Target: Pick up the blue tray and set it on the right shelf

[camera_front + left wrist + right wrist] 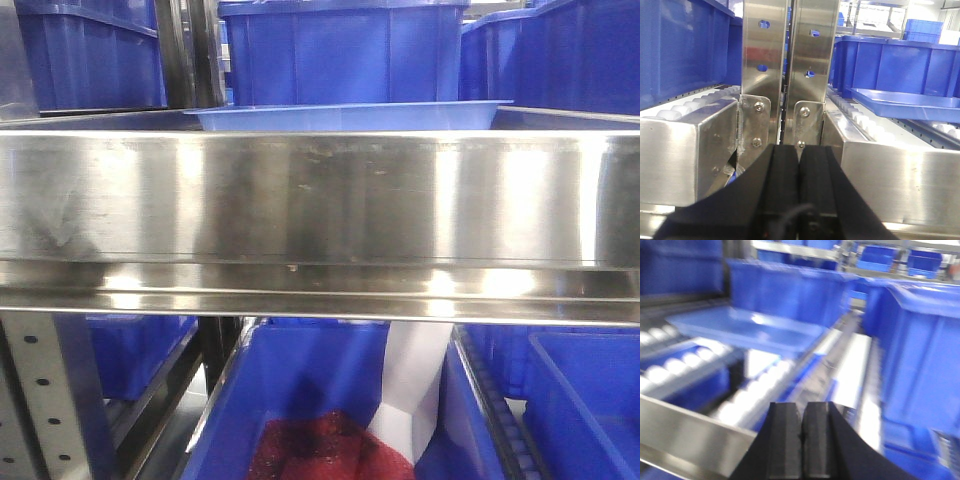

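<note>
No brand, label or readable writing shows on anything here, not on the bins, the steel or the tray.

The blue tray (350,116) sits on the right shelf (320,200), just behind its wide shiny front rail, with only its flared rim peeking over the steel in the front view. Behind it stands a deep blue storage bin (340,50), with more bins to either side. From the left wrist view the tray (905,102) lies on white rollers (865,125) to the right of the perforated steel uprights (787,65), with its near corner out over the rollers. Another deep bin (680,47) fills the left side, on its own roller track.

The left claw (799,190) has its black fingers pressed together with nothing between them. It is in front of the uprights, below and to the left of the tray and well apart from it.

The right wrist view is blurred. The right claw (802,440) also looks pressed together and pinching nothing, though the blur makes it hard to be sure of a hairline gap. The tray (747,330) is up and to the left of it, clear of the fingers, resting on rollers with a large blue bin (920,355) off to the right.

Below the shelf, a lower bin (300,400) holds something dark red (320,450) and a white sheet (415,385).
</note>
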Robot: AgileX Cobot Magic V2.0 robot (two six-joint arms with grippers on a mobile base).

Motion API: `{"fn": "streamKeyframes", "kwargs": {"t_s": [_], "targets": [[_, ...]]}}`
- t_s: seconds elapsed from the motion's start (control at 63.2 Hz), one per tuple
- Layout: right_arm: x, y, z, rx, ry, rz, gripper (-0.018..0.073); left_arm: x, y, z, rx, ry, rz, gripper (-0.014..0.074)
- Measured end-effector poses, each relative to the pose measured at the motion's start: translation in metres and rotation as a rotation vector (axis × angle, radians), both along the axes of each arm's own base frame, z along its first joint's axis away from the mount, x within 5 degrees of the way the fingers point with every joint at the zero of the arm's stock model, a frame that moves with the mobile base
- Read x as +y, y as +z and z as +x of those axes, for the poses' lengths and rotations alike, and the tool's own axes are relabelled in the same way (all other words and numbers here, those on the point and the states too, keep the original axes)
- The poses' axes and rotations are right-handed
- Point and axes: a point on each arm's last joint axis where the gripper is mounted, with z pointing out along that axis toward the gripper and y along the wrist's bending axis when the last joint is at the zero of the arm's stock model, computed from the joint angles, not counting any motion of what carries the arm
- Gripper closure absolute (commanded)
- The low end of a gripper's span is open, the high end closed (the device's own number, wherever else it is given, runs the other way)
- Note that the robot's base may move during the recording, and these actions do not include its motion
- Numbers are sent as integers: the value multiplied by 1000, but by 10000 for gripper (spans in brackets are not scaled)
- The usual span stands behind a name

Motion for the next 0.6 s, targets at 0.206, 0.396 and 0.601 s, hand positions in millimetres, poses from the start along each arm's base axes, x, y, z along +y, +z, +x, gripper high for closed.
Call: {"fn": "streamKeyframes", "kwargs": {"t_s": [0.206,0.396,0.601], "targets": [[1,-41,7,-20,-140,4,504,0,0,0,0,0,0,645],[-2,-80,20,-39,-246,40,504,0,0,0,0,0,0,645],[-4,-99,26,-118,-259,55,504,0,0,0,0,0,0,645]]}}
